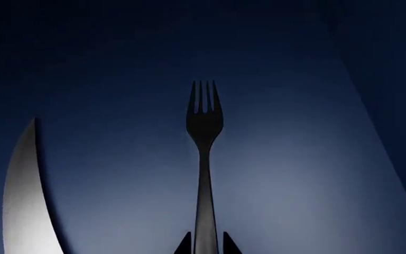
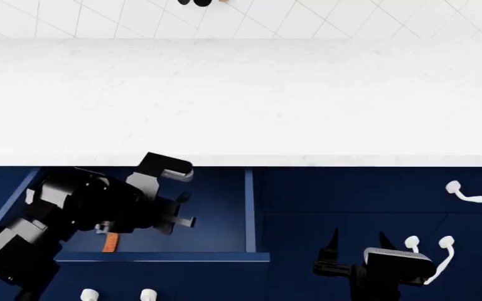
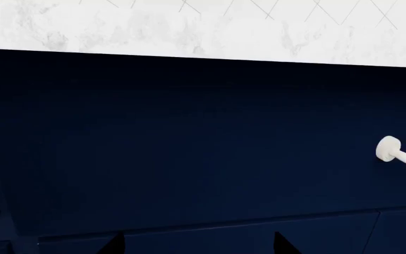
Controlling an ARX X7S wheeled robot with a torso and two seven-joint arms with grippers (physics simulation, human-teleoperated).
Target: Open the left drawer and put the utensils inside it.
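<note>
The left drawer [image 2: 250, 210] stands pulled open under the counter, its blue floor [image 1: 295, 201] filling the left wrist view. My left gripper [image 2: 184, 213] is down inside it, nearly shut, with its fingertips close on either side of the black fork's [image 1: 204, 159] handle; the gripper [image 1: 204, 244] points along the fork. The knife lies on the drawer floor beside it: orange handle [image 2: 110, 242] under my left arm, pale-lit curved blade [image 1: 23, 201]. My right gripper [image 2: 359, 241] hangs open and empty before the closed right-hand cabinet front [image 3: 188, 148].
A white marble countertop [image 2: 241, 100] runs above the cabinets. The right drawer's white handle [image 2: 476, 194] sits at far right, its near end [image 3: 393, 151] in the right wrist view. A vertical white door handle [image 2: 438, 251] is next to my right gripper.
</note>
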